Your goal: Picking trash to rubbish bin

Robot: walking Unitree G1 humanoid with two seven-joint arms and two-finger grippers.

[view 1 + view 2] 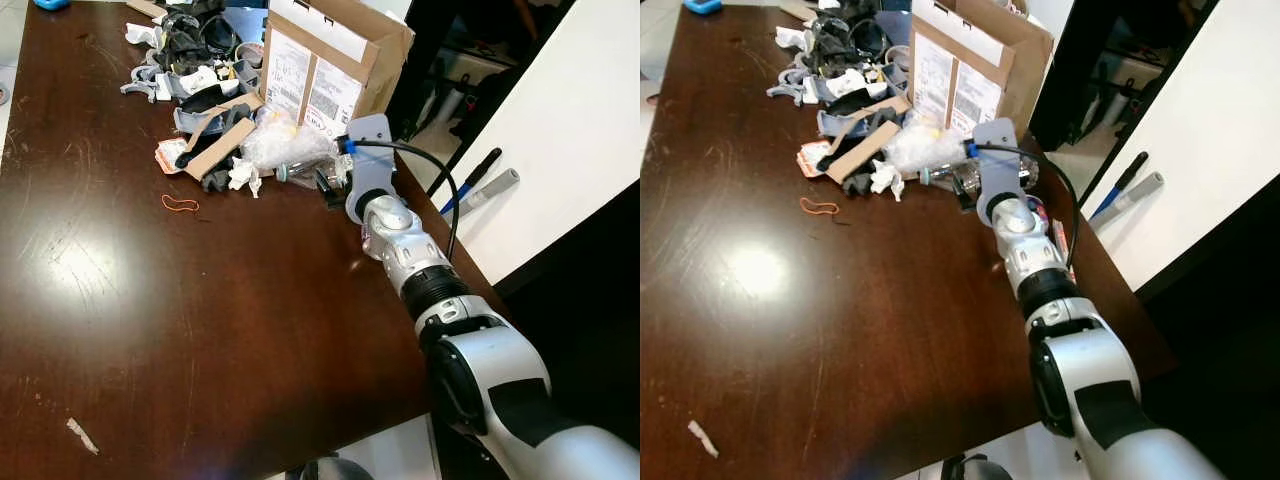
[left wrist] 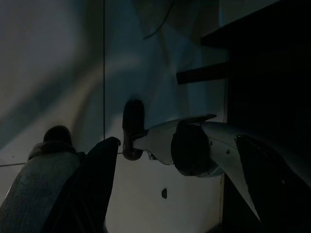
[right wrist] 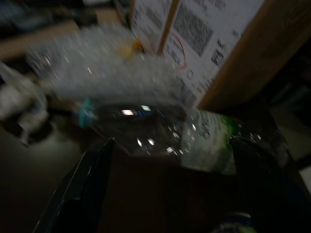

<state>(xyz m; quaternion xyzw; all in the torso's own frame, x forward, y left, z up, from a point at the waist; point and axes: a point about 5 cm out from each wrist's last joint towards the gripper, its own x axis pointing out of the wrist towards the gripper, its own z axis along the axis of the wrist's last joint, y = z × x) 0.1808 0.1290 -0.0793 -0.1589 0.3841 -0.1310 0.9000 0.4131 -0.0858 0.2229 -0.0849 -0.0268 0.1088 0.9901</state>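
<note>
A clear plastic bottle [image 3: 160,131] with a teal cap and a green label lies on its side on the dark wooden table [image 1: 150,300], at the foot of a cardboard box [image 1: 330,60]. My right gripper [image 1: 330,186] is stretched out low over the table right at the bottle [image 1: 945,175]. It is open, with one black finger [image 3: 87,184] on each side and the bottle just ahead between them. A crumpled clear plastic bag [image 1: 285,140] rests against the bottle. My left gripper [image 2: 184,174] hangs idle in the shade, open, over the floor.
A heap of trash [image 1: 200,90] covers the far end of the table: grey straps, cardboard strips, white paper wads. An orange rubber band [image 1: 180,204] and a paper scrap [image 1: 82,435] lie apart. Tool handles [image 1: 490,190] lean by the white wall on the right.
</note>
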